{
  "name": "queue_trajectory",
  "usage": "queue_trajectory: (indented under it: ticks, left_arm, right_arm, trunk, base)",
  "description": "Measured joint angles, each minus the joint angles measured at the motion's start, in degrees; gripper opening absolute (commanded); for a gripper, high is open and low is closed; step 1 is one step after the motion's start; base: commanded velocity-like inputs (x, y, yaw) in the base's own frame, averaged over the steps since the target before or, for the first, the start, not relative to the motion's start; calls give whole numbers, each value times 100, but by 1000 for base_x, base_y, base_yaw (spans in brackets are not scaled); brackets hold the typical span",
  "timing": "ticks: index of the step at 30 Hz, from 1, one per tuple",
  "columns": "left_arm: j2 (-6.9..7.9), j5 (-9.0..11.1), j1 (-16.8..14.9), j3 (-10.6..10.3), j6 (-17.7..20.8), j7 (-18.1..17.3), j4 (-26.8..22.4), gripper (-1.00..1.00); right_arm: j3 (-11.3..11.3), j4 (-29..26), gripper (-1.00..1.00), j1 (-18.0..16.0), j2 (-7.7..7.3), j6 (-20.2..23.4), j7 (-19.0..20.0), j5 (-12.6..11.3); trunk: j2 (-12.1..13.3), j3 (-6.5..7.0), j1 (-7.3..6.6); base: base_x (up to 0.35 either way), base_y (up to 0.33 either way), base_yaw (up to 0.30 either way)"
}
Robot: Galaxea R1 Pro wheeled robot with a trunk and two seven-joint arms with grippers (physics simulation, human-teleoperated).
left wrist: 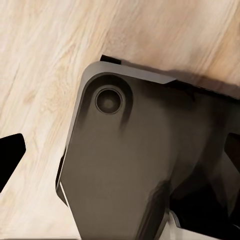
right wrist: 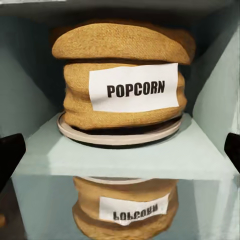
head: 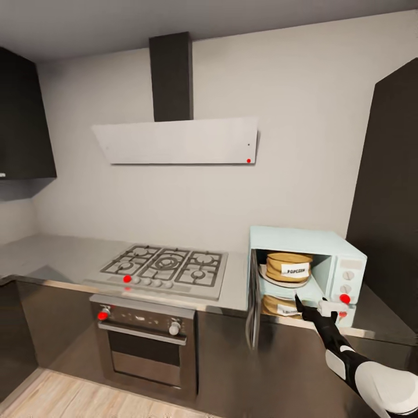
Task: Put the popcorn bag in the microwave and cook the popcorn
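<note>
Right claw (head: 301,303) hung open and empty just before the popcorn bag (right wrist: 122,82), which sat on the turntable inside the microwave (head: 342,249). Its door (head: 253,302) stood open; a careless swing might pinch the arm.

A: Colours on the microwave (head: 339,251)?
B: Pale mint-blue shell, white knobs, red dot. Same mint inside.
A: And the popcorn bag (right wrist: 122,82)?
B: Tan-brown, woven texture. White label, black "POPCORN". Off-white round plate (right wrist: 120,132) beneath.
A: Tabletop (head: 52,255)?
B: Grey, slightly glossy. Dark brown-black cabinets (head: 52,325) below.
A: Hob (head: 162,266)?
B: Steel, black grates, red dot in front.
A: Rest?
B: White walls (head: 302,116), flat white hood (head: 174,142) with dark chimney, light wood-grain floor (left wrist: 45,65). Right claw (head: 316,310) black, white arm shell behind.
</note>
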Motion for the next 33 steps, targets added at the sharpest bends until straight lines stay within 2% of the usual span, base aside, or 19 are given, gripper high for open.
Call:
queue_trajectory:
  ticks: [5, 13, 22, 26, 29, 30, 33]
  left_arm:
    - [6, 1, -1, 4, 0, 0, 3, 100]
    - [8, 2, -1, 3, 0, 0, 4, 100]
    - [9, 1, 0, 4, 0, 0, 2, 100]
    - [9, 0, 0, 1, 6, 0, 1, 100]
    - [5, 0, 0, 0, 6, -1, 2, 100]
    - [41, 0, 1, 1, -11, -1, -5, 100]
    - [165, 3, 0, 2, -24, 4, -193, 100]
  right_arm:
    - [-8, 11, 100, 37, -3, 60, -250, -5]
    - [-1, 24, 100, 637, -6, 78, -306, 4]
    - [5, 179, 100, 1138, 0, 184, -306, 14]
    - [6, 227, 100, 1565, 1, 856, -289, 12]
    - [14, 232, 100, 1759, 1, 1283, -277, 13]
    - [69, 235, 100, 1914, 2, 1898, -264, 68]
    - [97, 235, 100, 2154, 1, 2733, -252, 261]
  trunk:
    - [-1, 4, -2]
    - [-1, 5, -2]
    - [1, -21, -2]
    - [2, -43, -2]
    - [2, -63, -2]
    - [2, -72, -2]
    - [2, -94, -2]
  base:
    - [-49, 8, -149]
    - [-2, 0, -290]
    - [0, 0, -273]
    - [0, 0, -230]
    - [0, 0, -212]
    - [0, 0, -197]
    - [0, 0, -193]
